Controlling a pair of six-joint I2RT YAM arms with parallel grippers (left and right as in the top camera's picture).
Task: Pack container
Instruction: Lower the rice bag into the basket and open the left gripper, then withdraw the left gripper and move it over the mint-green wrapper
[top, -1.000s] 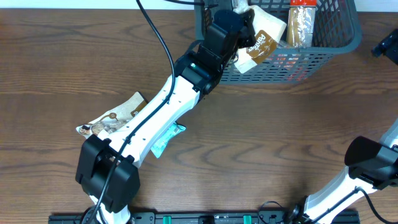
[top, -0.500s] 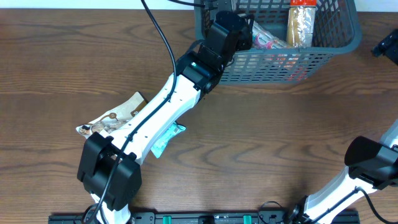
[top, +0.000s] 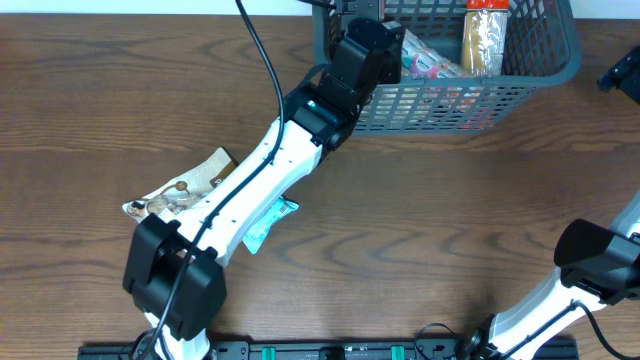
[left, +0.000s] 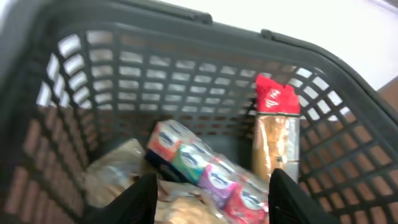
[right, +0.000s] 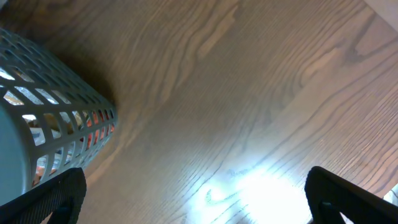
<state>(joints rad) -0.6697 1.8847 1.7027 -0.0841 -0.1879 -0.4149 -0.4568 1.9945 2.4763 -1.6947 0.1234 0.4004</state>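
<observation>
While our left gripper (left: 214, 196) hangs spread and empty over the container (top: 450, 105) at the table's far edge | tan packet (top: 185, 188) lies well back by our left arm (top: 250, 180), long axis diagonal | right gripper (right: 199, 199) agape, empty, farther.

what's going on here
The left hand hangs open over the large grey-blue mesh plastic basket, which holds a row of colourful packs and a tall red-topped packet. A beige snack packet and a teal packet lie out on the wooden table. The right hand is open, off to the side.
</observation>
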